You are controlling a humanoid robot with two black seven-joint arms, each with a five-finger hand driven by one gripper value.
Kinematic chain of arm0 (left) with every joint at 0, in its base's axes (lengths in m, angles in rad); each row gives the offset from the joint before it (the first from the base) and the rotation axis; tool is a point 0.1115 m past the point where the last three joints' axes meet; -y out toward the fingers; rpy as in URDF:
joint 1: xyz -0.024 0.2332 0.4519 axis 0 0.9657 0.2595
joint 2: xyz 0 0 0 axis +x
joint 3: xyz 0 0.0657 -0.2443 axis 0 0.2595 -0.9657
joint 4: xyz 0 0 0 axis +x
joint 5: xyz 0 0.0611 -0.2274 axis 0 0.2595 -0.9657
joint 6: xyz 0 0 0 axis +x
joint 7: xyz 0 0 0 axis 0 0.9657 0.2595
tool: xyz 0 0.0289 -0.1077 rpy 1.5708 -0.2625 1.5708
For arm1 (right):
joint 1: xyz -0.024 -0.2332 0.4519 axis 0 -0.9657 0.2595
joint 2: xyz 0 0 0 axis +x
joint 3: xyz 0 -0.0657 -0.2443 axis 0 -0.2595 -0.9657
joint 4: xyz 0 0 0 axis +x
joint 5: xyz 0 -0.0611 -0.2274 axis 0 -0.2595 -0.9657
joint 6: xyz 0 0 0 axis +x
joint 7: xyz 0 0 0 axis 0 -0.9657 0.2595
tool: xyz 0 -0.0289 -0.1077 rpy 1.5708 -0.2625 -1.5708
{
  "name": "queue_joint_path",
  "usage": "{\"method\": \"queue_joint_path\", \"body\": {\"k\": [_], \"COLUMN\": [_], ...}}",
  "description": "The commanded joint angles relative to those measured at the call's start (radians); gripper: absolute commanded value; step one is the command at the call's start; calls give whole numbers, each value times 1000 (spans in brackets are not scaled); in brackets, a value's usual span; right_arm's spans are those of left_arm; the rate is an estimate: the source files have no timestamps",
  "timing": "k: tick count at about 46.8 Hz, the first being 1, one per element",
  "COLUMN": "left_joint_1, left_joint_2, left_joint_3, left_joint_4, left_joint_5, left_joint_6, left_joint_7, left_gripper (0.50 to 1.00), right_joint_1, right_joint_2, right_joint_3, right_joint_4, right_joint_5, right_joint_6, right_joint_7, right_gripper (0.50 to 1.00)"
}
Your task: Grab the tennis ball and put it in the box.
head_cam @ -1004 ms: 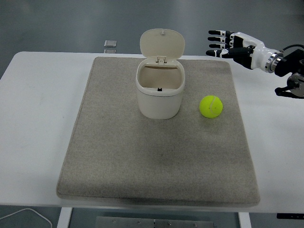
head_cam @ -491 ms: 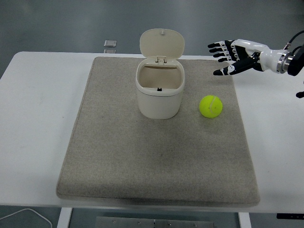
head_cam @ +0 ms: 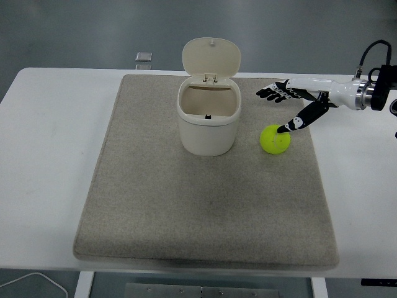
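Across the whole view spreads a white tabletop [head_cam: 49, 161], its near edge at the bottom, with grey floor beyond its far edge. Most of its middle is covered by a large grey-beige mat [head_cam: 205, 211] with rounded corners. Toward the far part of the mat stands a cream box [head_cam: 207, 124], a small bin with rounded walls; its hinged lid [head_cam: 212, 57] is tipped up and back, so the mouth is open and the inside looks empty, with a small dark catch on the front rim. From the right edge the right arm [head_cam: 347, 92] reaches in over the far right corner of the mat, a white forearm section with a dark cuff and a black cable looping behind it. At its end the right hand [head_cam: 291, 99] is open, holding nothing: four black fingers [head_cam: 273, 93] with white marks point leftward toward the box, well above the mat, while the thumb [head_cam: 301, 118] angles down and left, its tip just at the top of the tennis ball. That yellow-green tennis ball [head_cam: 273, 140] lies on the mat to the right of the box, near it but apart. Smallest, a little square grey object [head_cam: 144, 57] sits beyond the tabletop's far edge, left of the box lid.
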Motion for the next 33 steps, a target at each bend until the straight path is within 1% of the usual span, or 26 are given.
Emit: {"method": "queue_joint_path", "body": {"k": [1,10,19,25,33], "left_joint_1": [0,-1,0,0,-1], "left_joint_2": [0,0,0,0,0], "left_joint_3": [0,0,0,0,0], "left_joint_4": [2,0,0,0,0], "left_joint_5": [0,0,0,1,0], "left_joint_6": [0,0,0,0,0], "left_joint_7": [1,1,-1,1,-1], "left_gripper": [996,996,996,996,996], "right_joint_1": [0,0,-3,-4,-14], "right_joint_2": [-2,-7,-1,1,7], "right_joint_3": [0,-26,-80,-107,-109], "right_joint_4": [7,40,48,48,47], "right_joint_5": [-56,-187,-235,-246,-257], "right_joint_6": [-5,-60,-137,-165,-186], "right_joint_7": [17,51,57,60,65], "right_gripper": [926,924,921,919,915]}}
